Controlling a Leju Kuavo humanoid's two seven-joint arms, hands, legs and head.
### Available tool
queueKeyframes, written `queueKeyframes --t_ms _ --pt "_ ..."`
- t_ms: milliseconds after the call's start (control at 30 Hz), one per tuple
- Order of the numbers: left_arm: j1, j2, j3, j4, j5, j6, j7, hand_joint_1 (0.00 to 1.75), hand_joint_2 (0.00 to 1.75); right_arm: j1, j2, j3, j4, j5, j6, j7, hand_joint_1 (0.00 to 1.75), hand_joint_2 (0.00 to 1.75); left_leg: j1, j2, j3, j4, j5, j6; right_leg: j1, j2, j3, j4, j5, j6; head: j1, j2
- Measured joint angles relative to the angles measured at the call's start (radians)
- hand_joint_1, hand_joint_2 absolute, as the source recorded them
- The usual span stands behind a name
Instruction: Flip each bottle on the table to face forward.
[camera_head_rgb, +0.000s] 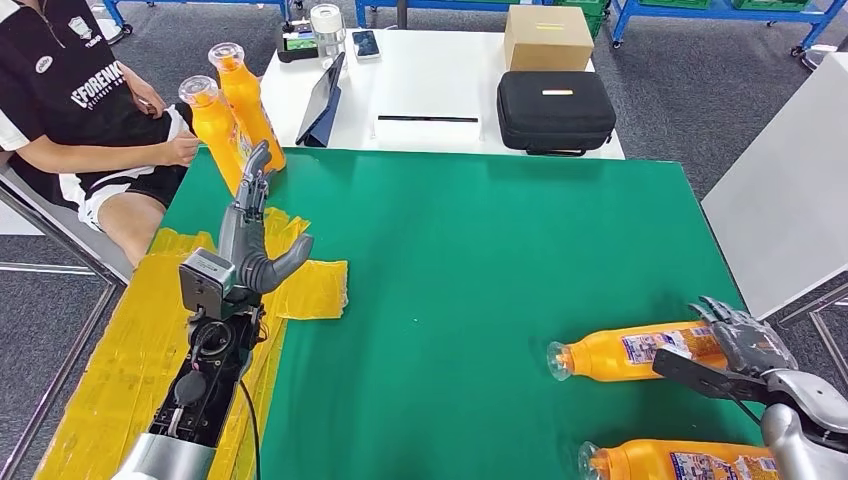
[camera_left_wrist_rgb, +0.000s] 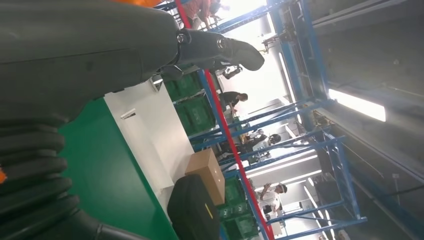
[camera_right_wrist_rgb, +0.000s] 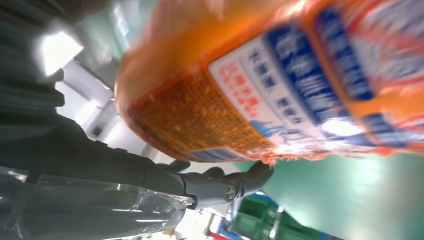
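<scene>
We see four orange bottles on the green surface (camera_head_rgb: 480, 260). Two stand upright at the far left corner: front bottle (camera_head_rgb: 213, 125) and back bottle (camera_head_rgb: 243, 95), near a seated person (camera_head_rgb: 80, 100). Left robot hand (camera_head_rgb: 252, 235) sits just below them, fingers apart, holding nothing. Right robot hand (camera_head_rgb: 735, 335) is open over a lying bottle (camera_head_rgb: 625, 352) at its base end, cap pointing left; wrist view shows the label (camera_right_wrist_rgb: 280, 95) close up. Another lying bottle (camera_head_rgb: 680, 462) is near the front edge. Yellow tape (camera_head_rgb: 300, 285) lies beside the left arm.
</scene>
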Motion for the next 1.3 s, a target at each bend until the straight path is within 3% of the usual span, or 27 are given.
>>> queueKeyframes --t_ms 467,833,967,1000,1100,1133,1300 --pt "0.001 0.003 0.012 0.012 0.002 0.003 -0.002 0.0 1.75 -0.031 0.026 0.06 0.0 -0.013 0.016 -0.009 0.0 1.75 0.0 0.0 0.001 0.0 0.0 0.0 0.0 0.0 0.0 0.0 0.0 0.0 0.0 0.0" --pt "0.001 0.003 0.017 0.015 0.011 -0.001 -0.003 0.0 1.75 0.012 0.039 0.134 -0.127 0.0 0.098 -0.001 0.0 1.75 0.0 0.0 0.001 0.0 0.0 0.0 0.0 0.0 0.0 0.0 0.0 0.0 0.0 0.0" --pt "0.001 0.003 0.018 0.015 0.014 -0.008 -0.003 0.0 1.75 0.013 0.04 0.184 -0.167 -0.018 0.169 0.027 0.01 1.75 0.0 0.0 0.001 0.0 0.0 0.0 0.0 0.0 0.0 0.0 0.0 0.0 0.0 0.0" --pt "0.001 0.003 0.018 0.015 0.015 -0.01 -0.003 0.0 1.75 0.014 0.037 0.193 -0.174 -0.031 0.195 0.033 0.15 1.75 0.0 0.0 0.002 0.0 0.0 0.0 0.0 0.0 0.0 0.0 0.0 0.0 0.0 0.0" --pt "0.0 0.003 0.018 0.015 0.017 -0.02 -0.002 0.0 1.75 0.023 0.008 0.213 -0.187 -0.082 0.276 0.042 1.41 1.75 -0.001 -0.002 0.002 0.0 0.0 0.0 0.0 -0.001 0.001 0.0 0.0 0.0 0.0 0.0" --pt "0.0 0.003 0.018 0.015 0.018 -0.024 -0.001 0.0 1.75 0.027 -0.008 0.218 -0.19 -0.1 0.299 0.041 1.71 1.75 -0.001 -0.003 0.002 0.0 0.0 0.0 0.0 -0.002 0.001 0.0 0.0 0.0 0.0 0.0" --pt "-0.004 0.003 0.018 0.022 0.031 -0.029 -0.003 0.0 1.75 0.049 -0.083 0.238 -0.201 -0.159 0.365 0.041 1.75 1.75 -0.002 -0.004 0.002 0.0 0.0 0.001 -0.001 -0.002 0.002 0.0 0.0 0.0 0.0 0.0"
